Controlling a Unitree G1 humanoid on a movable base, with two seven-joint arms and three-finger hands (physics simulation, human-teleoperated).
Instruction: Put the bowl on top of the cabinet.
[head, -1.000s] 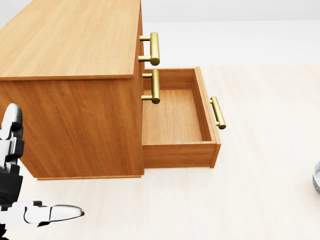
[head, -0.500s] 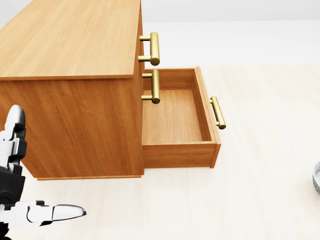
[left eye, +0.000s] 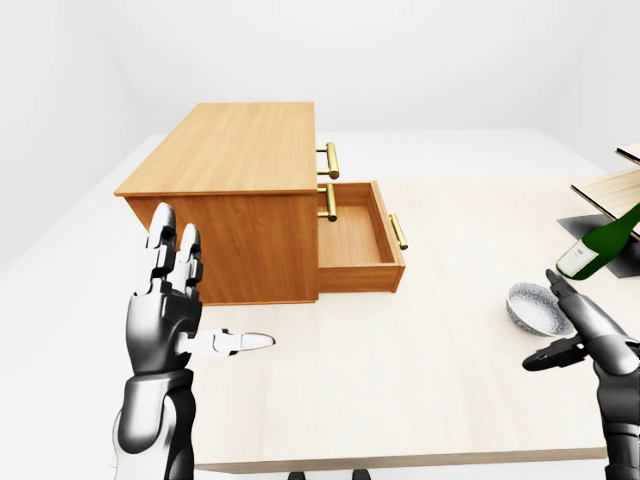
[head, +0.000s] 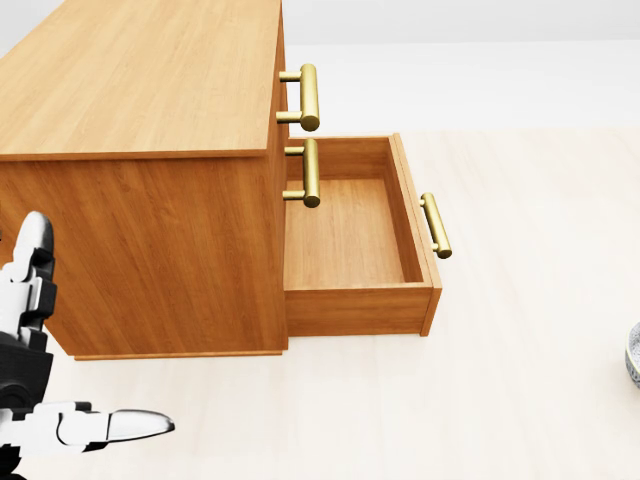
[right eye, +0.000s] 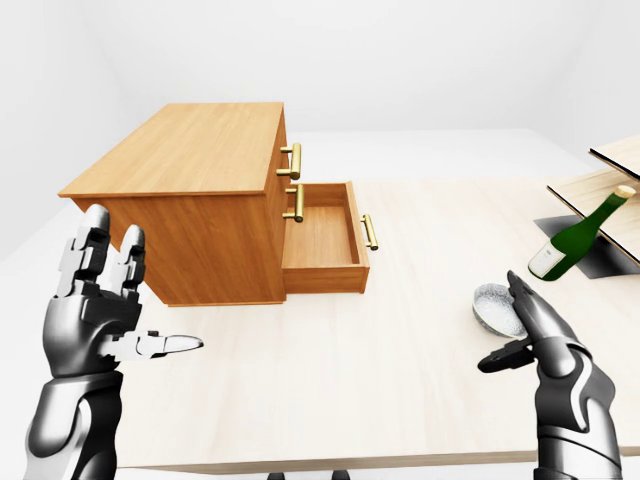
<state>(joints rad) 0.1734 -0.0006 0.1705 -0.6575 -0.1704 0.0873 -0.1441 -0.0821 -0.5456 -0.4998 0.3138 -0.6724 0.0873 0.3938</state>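
Bowl: on the table, at the right of the right-eye view, well apart from the cabinet.
Right hand: fingers spread, holding nothing; just beside the bowl, at its lower right.
Left hand: open, empty, raised near the cabinet's side, far from the bowl.
Key relation: the bowl lies up-left of the right hand. That arm is nearer, so it is probably the one to grasp.
Drawer: pulled out.

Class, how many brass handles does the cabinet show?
3: top handle high on the cabinet, middle handle just below, third handle on the open drawer. Other sides hidden.
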